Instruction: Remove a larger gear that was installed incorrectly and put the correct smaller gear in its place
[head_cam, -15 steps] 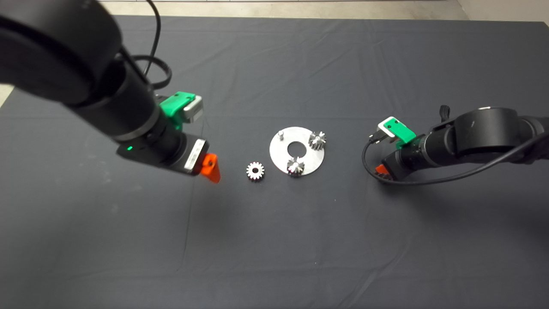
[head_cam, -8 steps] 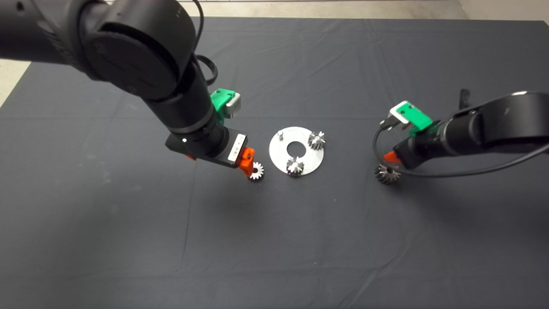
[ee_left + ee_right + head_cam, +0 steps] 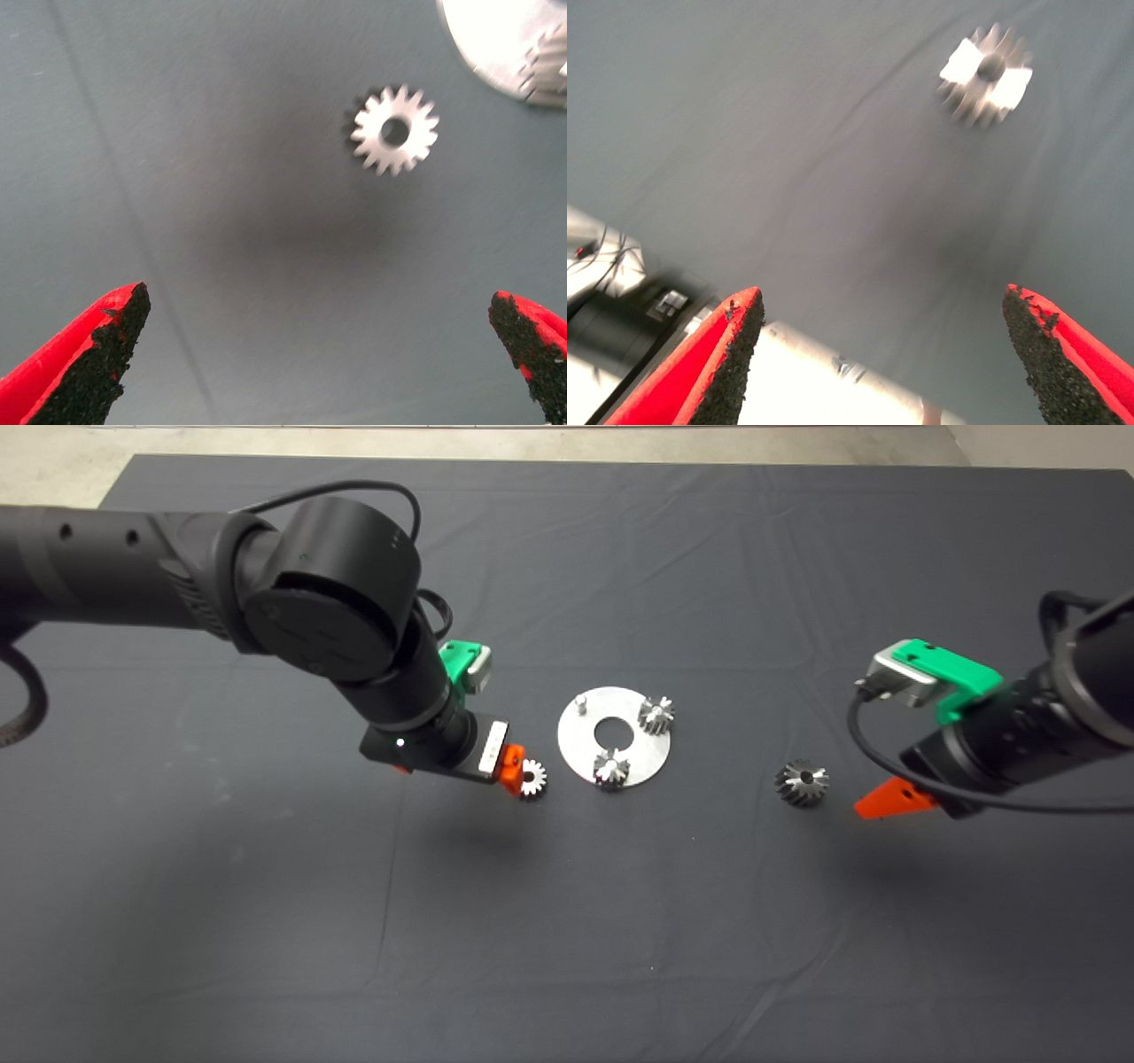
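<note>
Wide dark grey steel gear with coarse glinting teeth and dark centre hole (image 3: 802, 783), lying flat on the dark mat, free of any grip, small bright silver spur gear with flat pale face and round hole (image 3: 532, 778), flat on the mat too, the two well apart

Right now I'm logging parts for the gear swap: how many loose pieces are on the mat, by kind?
Larger gear, lying alone on the mat: 1
Smaller gear, beside the left hand: 1
Small gears mounted on the plate: 2
Round silver plate: 1
Total: 5
</note>
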You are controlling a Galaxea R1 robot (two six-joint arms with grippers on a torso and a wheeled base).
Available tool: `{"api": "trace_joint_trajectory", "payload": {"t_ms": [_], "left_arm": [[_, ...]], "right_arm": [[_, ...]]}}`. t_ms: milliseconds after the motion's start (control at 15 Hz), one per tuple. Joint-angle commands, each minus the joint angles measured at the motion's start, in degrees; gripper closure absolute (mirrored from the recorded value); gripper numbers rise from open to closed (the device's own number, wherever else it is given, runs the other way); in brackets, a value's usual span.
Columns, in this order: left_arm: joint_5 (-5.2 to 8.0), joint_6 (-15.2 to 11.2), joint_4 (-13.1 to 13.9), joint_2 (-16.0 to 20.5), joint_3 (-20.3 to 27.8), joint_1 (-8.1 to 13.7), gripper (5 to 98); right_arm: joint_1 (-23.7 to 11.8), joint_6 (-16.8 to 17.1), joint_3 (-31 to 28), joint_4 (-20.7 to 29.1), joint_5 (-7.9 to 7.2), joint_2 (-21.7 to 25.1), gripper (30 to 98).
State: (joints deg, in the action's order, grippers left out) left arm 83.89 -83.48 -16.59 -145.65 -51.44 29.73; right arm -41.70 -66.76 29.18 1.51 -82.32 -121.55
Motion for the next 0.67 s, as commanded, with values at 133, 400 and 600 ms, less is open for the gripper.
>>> {"api": "trace_joint_trajectory", "payload": {"t_ms": [133, 400, 600], "left_arm": [[-0.31, 0.25, -2.22, -1.53, -4.78, -0.9, 5.5], [-0.4, 0.25, -3.03, -1.86, -7.5, -4.39, 5.5], [-0.31, 0.25, -5.98, -3.98, -8.12, -5.82, 5.5]], "right_arm": [[-5.67, -3.64, -6.52, 6.57, -0.12, 8.4, 56.5], [-5.76, -3.91, -6.52, 6.49, -0.12, 8.47, 51.7], [-5.85, -3.91, -6.68, 6.57, -0.12, 8.5, 45.9]]}}
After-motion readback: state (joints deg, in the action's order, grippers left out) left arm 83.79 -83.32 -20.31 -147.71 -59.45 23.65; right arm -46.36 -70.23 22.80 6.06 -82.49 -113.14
